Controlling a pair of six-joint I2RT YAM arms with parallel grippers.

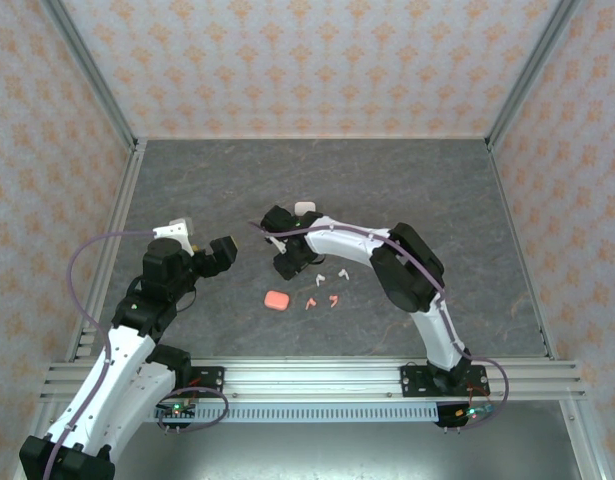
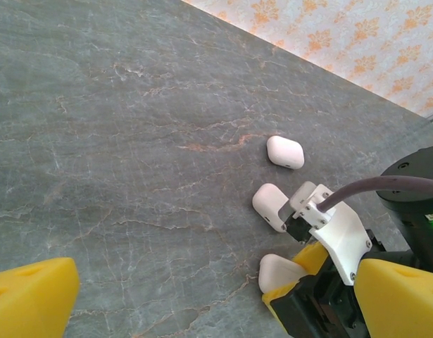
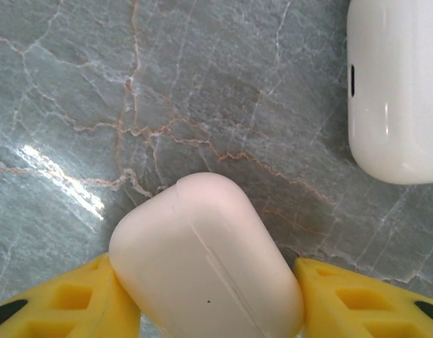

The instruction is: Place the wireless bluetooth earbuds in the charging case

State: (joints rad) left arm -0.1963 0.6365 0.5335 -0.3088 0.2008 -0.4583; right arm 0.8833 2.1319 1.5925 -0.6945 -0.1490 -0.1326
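My right gripper (image 3: 205, 306) is shut on a pale, closed charging case (image 3: 205, 257), its yellow fingers pressed to both sides just above the table. In the left wrist view that held case (image 2: 278, 270) shows between the right gripper's fingers (image 2: 313, 258). Two white earbuds (image 1: 318, 272) lie on the table just right of my right gripper (image 1: 285, 262), and two coral-pink earbuds (image 1: 310, 303) lie nearer the front. My left gripper (image 1: 222, 254) hovers open to the left, its yellow fingers (image 2: 33, 296) wide apart with nothing between them.
A second white case (image 3: 396, 91) lies close beside the held one, and a third white case (image 2: 284, 151) lies further back. A coral-pink case (image 1: 276, 300) rests left of the pink earbuds. Metal frame rails (image 1: 107, 260) edge the grey stone table.
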